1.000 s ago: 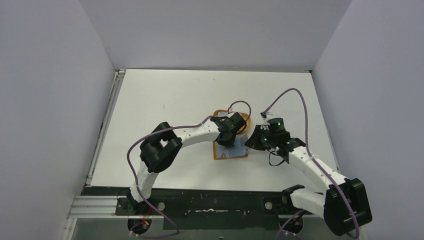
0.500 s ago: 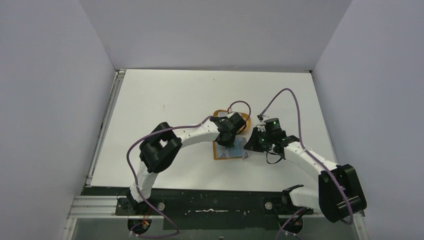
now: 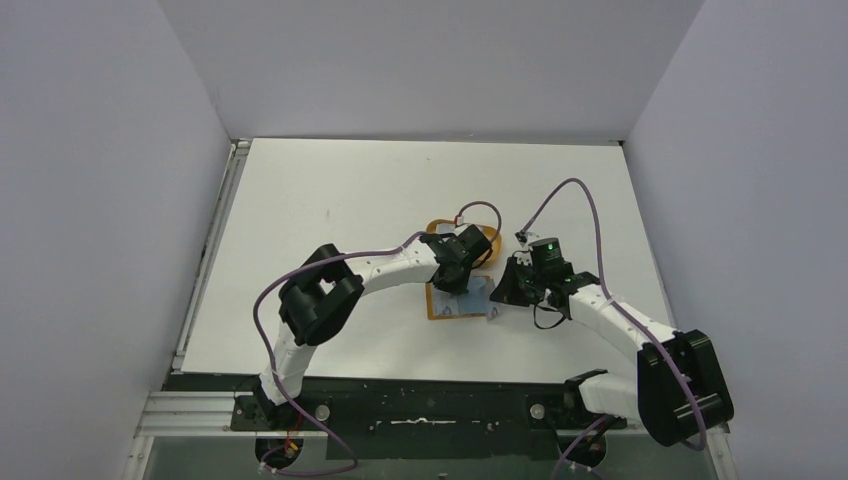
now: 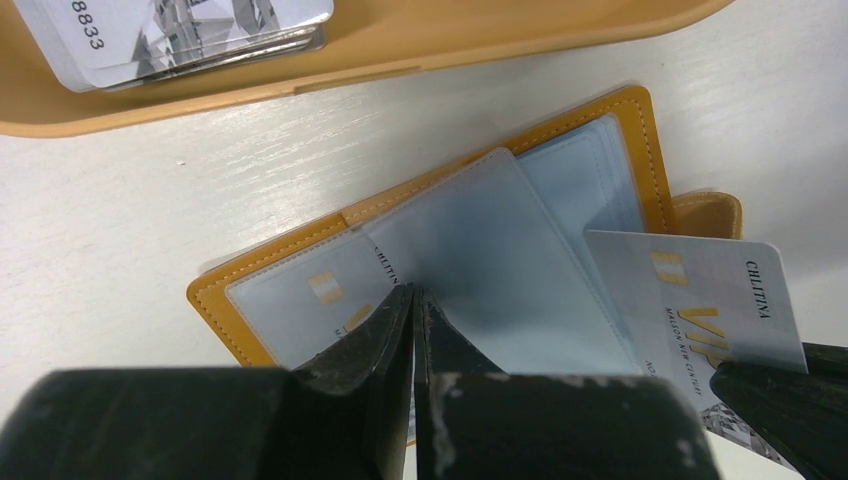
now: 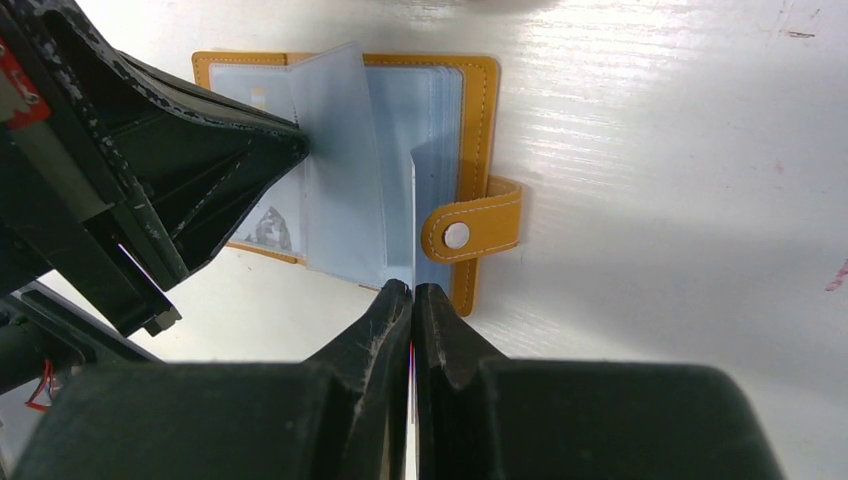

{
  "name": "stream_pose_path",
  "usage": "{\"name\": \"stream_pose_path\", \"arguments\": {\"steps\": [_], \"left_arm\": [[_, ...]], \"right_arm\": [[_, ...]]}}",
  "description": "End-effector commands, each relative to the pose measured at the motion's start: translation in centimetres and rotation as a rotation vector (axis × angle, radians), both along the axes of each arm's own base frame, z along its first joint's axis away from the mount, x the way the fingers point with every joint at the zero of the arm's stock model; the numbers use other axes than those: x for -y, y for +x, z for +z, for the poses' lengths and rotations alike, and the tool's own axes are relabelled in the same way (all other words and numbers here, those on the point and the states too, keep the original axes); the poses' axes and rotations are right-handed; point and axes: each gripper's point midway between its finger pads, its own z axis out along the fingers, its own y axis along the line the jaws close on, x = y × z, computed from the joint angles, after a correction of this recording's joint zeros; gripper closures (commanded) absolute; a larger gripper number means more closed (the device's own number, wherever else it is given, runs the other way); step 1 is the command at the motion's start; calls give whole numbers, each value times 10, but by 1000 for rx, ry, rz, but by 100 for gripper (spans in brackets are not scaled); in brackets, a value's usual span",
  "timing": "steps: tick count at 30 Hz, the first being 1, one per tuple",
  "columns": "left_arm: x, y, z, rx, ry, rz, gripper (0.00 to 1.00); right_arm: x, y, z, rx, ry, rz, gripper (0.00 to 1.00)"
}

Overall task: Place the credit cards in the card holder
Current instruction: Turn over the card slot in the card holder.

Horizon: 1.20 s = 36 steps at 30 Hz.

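We take the credit card [image 4: 690, 300] for a light, stiff, slick sliver, so a pinch on one end is right. The right claw [image 5: 412, 288] has it that way, fingers closed tight on the near end. The card stands nearly edge-on straight ahead of that claw. Its long axis seems to run across the fingers, free end pointing away over the open card holder [image 5: 480, 120].

The holder lies flat on the counter [image 4: 120, 220], closure tab [image 5: 470, 235] just right of the card.

The left claw [image 4: 413, 292] is pinched closed on a clear sleeve [image 4: 500, 260], lifting it just ahead of its tips. That sleeve looks floppy and easily creased.

More cards [image 4: 180, 30] wait in the orange tray [image 4: 400, 50] beyond.
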Motion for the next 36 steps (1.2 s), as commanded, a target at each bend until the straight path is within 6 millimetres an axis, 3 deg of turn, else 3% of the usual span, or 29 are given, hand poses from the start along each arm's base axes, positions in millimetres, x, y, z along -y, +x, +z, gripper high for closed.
{"name": "stream_pose_path", "arguments": {"steps": [1, 8, 12, 16, 19, 36], "left_arm": [[-9, -5, -5, -18, 24, -12, 99], [-6, -6, 4, -14, 1, -13, 97], [-5, -5, 16, -1, -24, -12, 86], [-8, -5, 30, 12, -48, -12, 73], [-11, -6, 41, 22, -66, -8, 68], [-32, -14, 79, 52, -137, 39, 56]], "right_arm": [[-1, 1, 5, 36, 24, 11, 100], [-27, 2, 19, 77, 148, 60, 100], [-38, 3, 21, 78, 192, 76, 100], [-44, 2, 16, 57, 215, 75, 100], [-47, 5, 18, 69, 223, 76, 100], [-67, 7, 30, 92, 235, 115, 100]]}}
